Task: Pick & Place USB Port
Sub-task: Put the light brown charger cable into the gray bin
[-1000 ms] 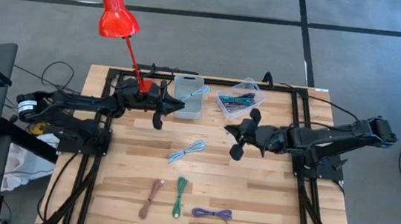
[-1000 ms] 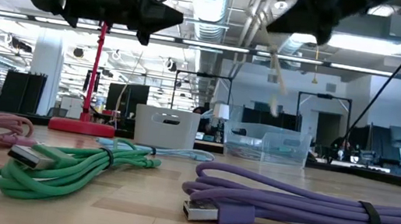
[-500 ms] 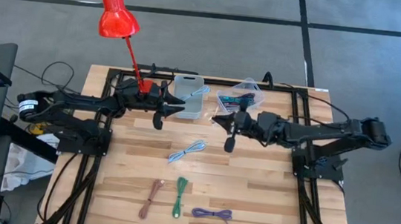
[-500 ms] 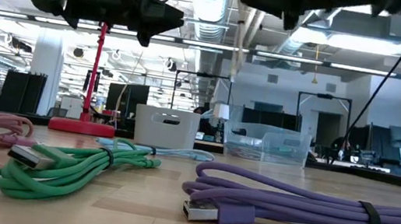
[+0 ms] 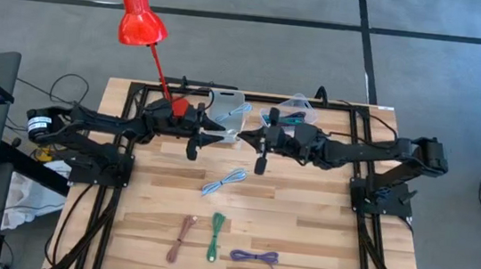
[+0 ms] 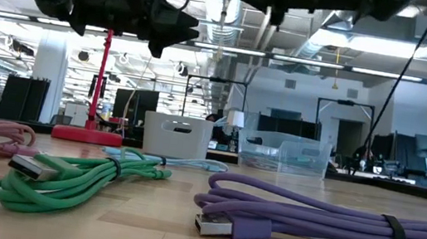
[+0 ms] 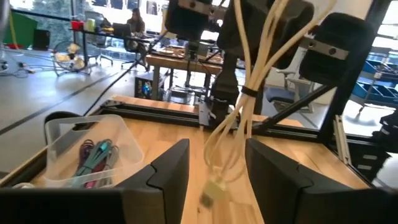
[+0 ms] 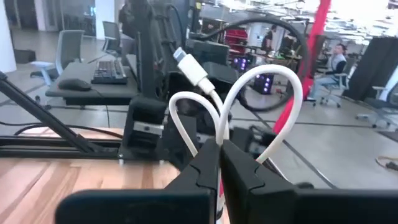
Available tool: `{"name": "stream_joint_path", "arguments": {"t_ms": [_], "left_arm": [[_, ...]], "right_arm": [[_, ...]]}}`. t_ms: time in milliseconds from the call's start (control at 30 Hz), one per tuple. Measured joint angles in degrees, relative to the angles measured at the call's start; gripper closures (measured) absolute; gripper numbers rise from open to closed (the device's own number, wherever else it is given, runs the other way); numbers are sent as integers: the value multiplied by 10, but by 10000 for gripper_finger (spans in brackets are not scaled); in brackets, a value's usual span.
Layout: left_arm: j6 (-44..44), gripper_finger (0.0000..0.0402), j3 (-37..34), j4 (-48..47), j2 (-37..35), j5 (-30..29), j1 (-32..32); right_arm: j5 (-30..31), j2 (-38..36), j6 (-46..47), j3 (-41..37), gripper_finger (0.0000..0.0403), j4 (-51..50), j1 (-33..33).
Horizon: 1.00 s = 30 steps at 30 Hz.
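Note:
A white USB cable [image 7: 245, 93], coiled and tied with a band, hangs in the air above the table's far middle. My right gripper [image 8: 219, 146] [image 5: 247, 135] is shut on it, level with the bins. My left gripper [image 7: 216, 171] faces it from the table's left [image 5: 225, 133] and is open. Its two fingers stand on either side of the cable's hanging lower part; I see no touch. The cable's plug [image 7: 214, 186] dangles at the bottom. My right gripper pinches several strands of the coiled white cable [image 8: 219, 134] between its two fingers, where the loops come together. The fingers lie roughly level and come from the table's right. The loops and one plug [image 8: 189, 65] stick out past the fingertips, and the bundle hangs clear of the table.
A white bin [image 5: 225, 106] and a clear bin [image 5: 289, 113] with cables stand at the far edge, right behind the grippers. A red lamp [image 5: 141, 17] rises at the far left. Light blue [image 5: 224, 182], pink [image 5: 182, 238], green [image 5: 215, 237] and purple [image 5: 254, 258] cables lie nearer.
My right gripper has swung toward the table's left and far edge with the white cable, from the table's middle right up to my left gripper. The cable has stayed clear of the table. My left arm has stayed nearly in place.

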Motion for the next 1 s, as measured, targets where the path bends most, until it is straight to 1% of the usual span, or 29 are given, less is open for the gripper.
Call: {"name": "stream_joint_path", "arguments": {"t_ms": [67, 167, 533, 633, 800, 900, 1000], "left_arm": [[0, 245, 0, 3, 0, 0, -3], [0, 244, 0, 3, 0, 0, -3], [-3, 242, 0, 3, 0, 0, -3], [-3, 242, 0, 2, 0, 0, -3], [-1, 245, 0, 3, 0, 0, -3], [0, 267, 0, 3, 0, 0, -3], [8, 316, 0, 3, 0, 0, -3]], "right_arm": [[-5, 14, -8, 21, 403, -8, -3], [-28, 36, -9, 50, 403, -9, -9], [-61, 114, -25, 130, 403, -11, -29], [-62, 131, -25, 145, 403, -13, -33], [-65, 137, -25, 152, 403, -13, -39], [-64, 137, -25, 152, 403, -13, -43], [-64, 137, -26, 152, 403, -10, -45]]}}
